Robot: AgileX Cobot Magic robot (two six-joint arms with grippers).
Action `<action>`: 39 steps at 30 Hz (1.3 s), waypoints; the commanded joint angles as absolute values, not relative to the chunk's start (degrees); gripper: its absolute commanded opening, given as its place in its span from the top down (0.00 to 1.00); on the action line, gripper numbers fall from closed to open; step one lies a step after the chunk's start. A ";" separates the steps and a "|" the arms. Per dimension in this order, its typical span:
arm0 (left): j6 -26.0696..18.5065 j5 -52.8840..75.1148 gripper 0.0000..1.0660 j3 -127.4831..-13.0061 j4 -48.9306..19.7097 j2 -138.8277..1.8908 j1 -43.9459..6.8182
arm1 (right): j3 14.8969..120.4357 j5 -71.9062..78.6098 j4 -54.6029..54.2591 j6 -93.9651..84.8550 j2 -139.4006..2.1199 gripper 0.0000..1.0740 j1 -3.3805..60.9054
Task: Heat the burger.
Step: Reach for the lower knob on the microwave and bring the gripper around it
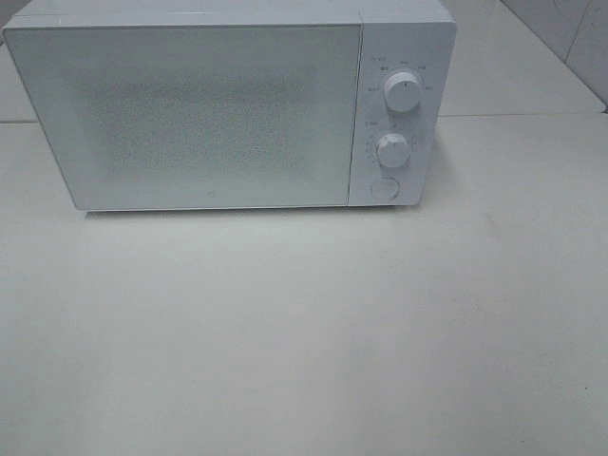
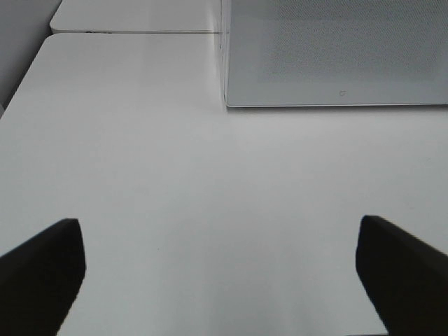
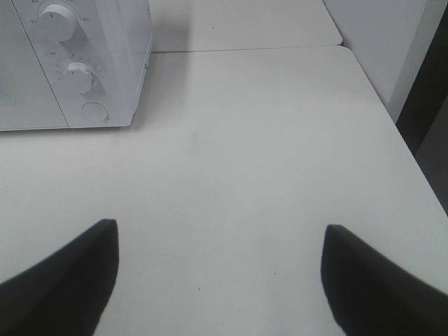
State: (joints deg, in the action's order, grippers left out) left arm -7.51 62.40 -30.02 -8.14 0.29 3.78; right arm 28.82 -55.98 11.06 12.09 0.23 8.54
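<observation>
Across all 3 views the burger is not seen; its place cannot be told. The microwave [image 1: 190,114] is shut, with 2 knobs [image 1: 403,92] on its panel. The left gripper [image 2: 217,231] and right gripper [image 3: 218,231] are held spread wide above the table [image 1: 304,332].

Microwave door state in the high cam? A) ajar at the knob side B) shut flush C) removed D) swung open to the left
B: the microwave door lies flush with the control panel, and no gap or interior shows in the exterior high view.
</observation>
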 commanded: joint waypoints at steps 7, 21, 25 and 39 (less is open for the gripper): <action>-7.39 61.65 0.08 -30.02 -8.54 1.38 3.90 | 28.65 -55.52 10.08 12.26 1.66 0.31 8.31; -7.39 61.65 0.08 -30.02 -8.54 1.38 3.90 | 31.11 -52.31 10.20 12.03 -1.89 0.31 8.31; -7.39 61.65 0.08 -30.02 -8.54 1.38 3.90 | 31.40 -48.76 10.08 12.09 -4.70 0.31 8.31; -7.39 61.65 0.08 -30.02 -8.54 1.38 3.90 | 31.34 -30.25 10.14 12.49 -19.37 0.31 8.31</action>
